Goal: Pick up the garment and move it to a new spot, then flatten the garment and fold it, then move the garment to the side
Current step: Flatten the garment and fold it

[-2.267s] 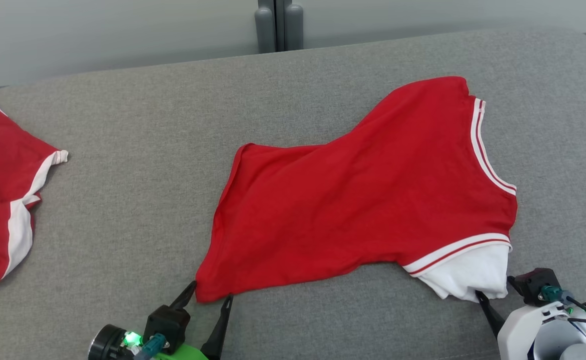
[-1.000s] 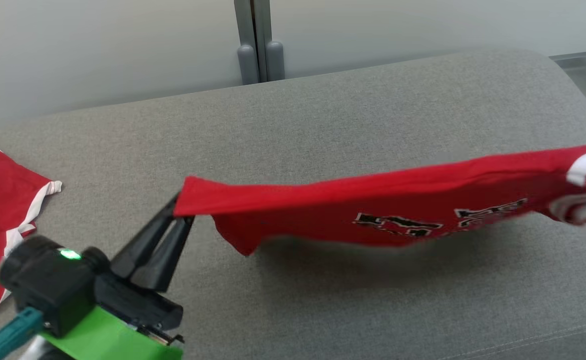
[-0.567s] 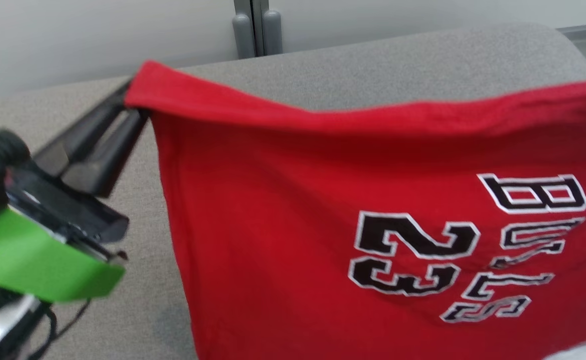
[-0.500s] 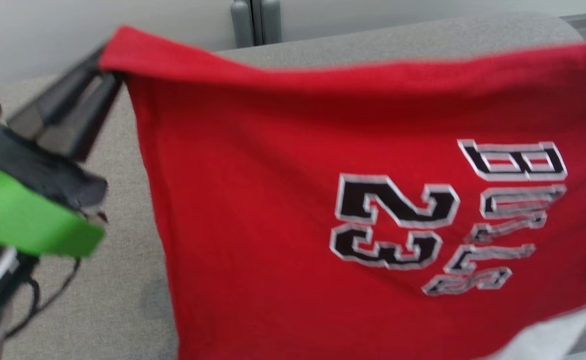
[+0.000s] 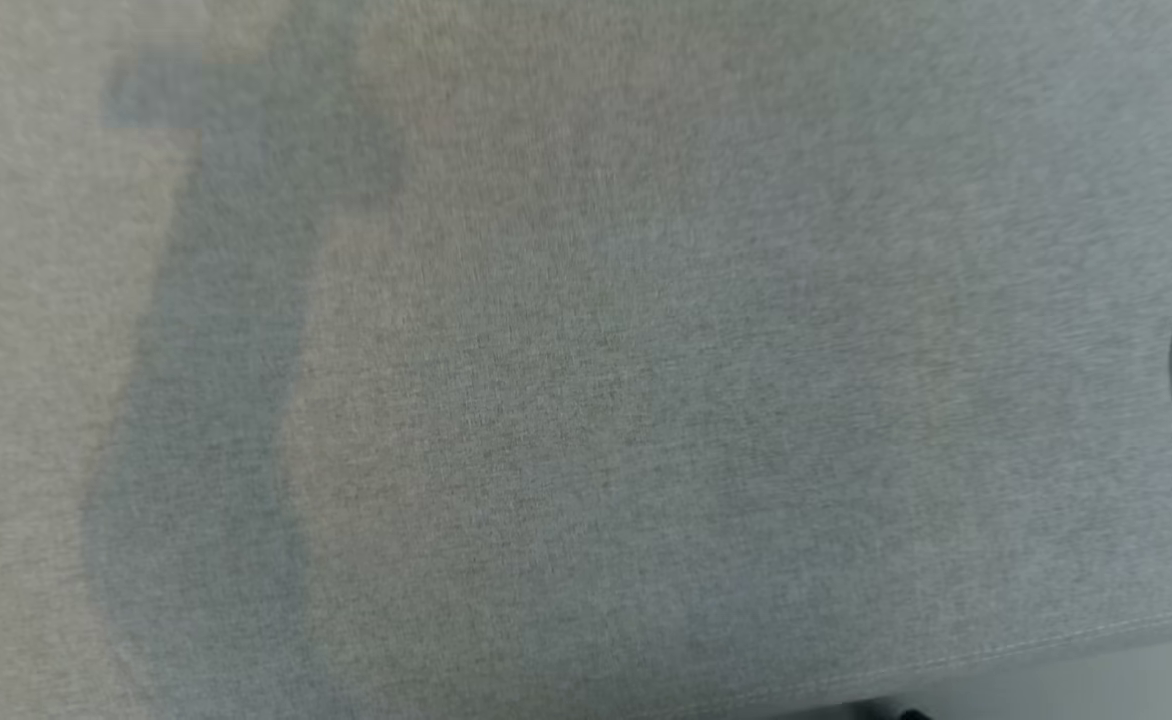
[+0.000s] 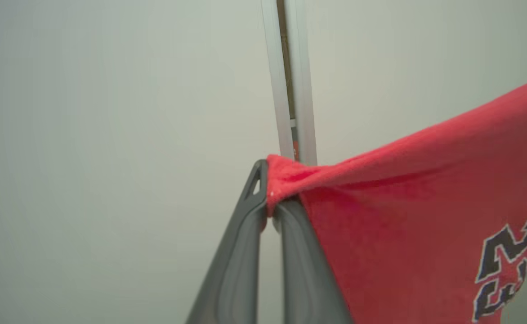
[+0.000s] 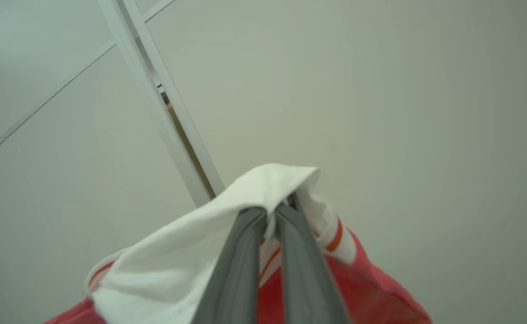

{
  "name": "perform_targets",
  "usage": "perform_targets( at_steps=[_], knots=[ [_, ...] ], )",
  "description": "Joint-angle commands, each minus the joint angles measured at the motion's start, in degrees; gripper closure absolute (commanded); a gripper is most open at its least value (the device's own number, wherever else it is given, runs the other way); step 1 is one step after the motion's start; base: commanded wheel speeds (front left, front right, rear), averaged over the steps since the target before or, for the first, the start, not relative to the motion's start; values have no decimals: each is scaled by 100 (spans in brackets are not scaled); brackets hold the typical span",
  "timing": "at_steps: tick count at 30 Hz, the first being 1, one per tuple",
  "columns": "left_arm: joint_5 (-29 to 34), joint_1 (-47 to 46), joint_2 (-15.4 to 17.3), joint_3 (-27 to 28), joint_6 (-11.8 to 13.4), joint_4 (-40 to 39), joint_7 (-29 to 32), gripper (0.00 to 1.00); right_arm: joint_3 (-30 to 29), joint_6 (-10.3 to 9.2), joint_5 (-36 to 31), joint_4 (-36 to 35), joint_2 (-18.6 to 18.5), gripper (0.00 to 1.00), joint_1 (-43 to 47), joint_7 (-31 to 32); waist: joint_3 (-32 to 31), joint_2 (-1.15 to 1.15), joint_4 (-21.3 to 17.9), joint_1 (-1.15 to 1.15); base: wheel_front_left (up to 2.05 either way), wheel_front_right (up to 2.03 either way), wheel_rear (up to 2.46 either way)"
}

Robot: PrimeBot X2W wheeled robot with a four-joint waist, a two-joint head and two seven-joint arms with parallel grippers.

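The left gripper is clamped on a red corner of the basketball jersey, right in front of the upright wall strip. The right gripper is pinched shut on its white sleeve, that same strip behind it. Held by two corners, the jersey hangs spread in the air, presumably so it can be laid flat on the grey cushion.
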Motion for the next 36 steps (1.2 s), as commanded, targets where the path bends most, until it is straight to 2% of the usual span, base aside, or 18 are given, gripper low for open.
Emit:
perform_targets(
  at_steps=[1, 5, 9, 13, 19, 22, 29, 33, 36],
  knots=[
    [238, -319, 71, -71, -12, 267, -423, 100, 48, 0, 128, 371, 12, 100, -221, -369, 1049, -1, 165, -1, 0, 0, 0],
    [439, -599, -153, -403, -30, 1252, -1380, 100, 432, 0, 547, 1433, 5, 100, -252, -1328, 1192, -1, 108, -1, 0, 0, 0],
    [286, -107, -170, -800, -39, 1825, -2073, 100, 955, 0, 986, 1710, -7, 100, 484, -1908, 1034, -1, 6, -1, 0, 0, 0],
    [-12, 1057, -68, -1385, -38, 1857, -2467, 100, 1358, 0, 1382, 1277, -3, 100, 1997, -2124, 671, -1, -73, -1, 0, 0, 0],
    [-371, 3354, 88, -1657, -14, 1280, -2638, 100, 1399, 0, 1860, -184, -236, 100, 4709, -1785, -179, -1, -58, -1, 0, 0, 0],
    [-434, 4506, 127, -1767, 173, 790, -2650, 100, 1146, -1, 2062, -1045, -318, 100, 6000, -1477, -586, -1, -25, -1, 0, 0, 0],
    [-563, 6600, 248, -2057, 897, -715, -2312, 100, 594, 0, 2254, -2627, -282, 100, 8280, -517, -1304, -1, 31, -1, 0, 0, 0],
    [-580, 7542, 346, -2258, 1339, -1552, -1992, 100, 322, 0, 2227, -3168, -240, 100, 9417, 25, -1474, -1, 98, -1, 0, 0, 0],
    [-692, 8066, 373, -2355, 1581, -2017, -1787, 100, 256, 0, 2040, -3286, -234, 100, 10130, 306, -1495, -1, 143, -1, 0, 0, 0]
  ],
)
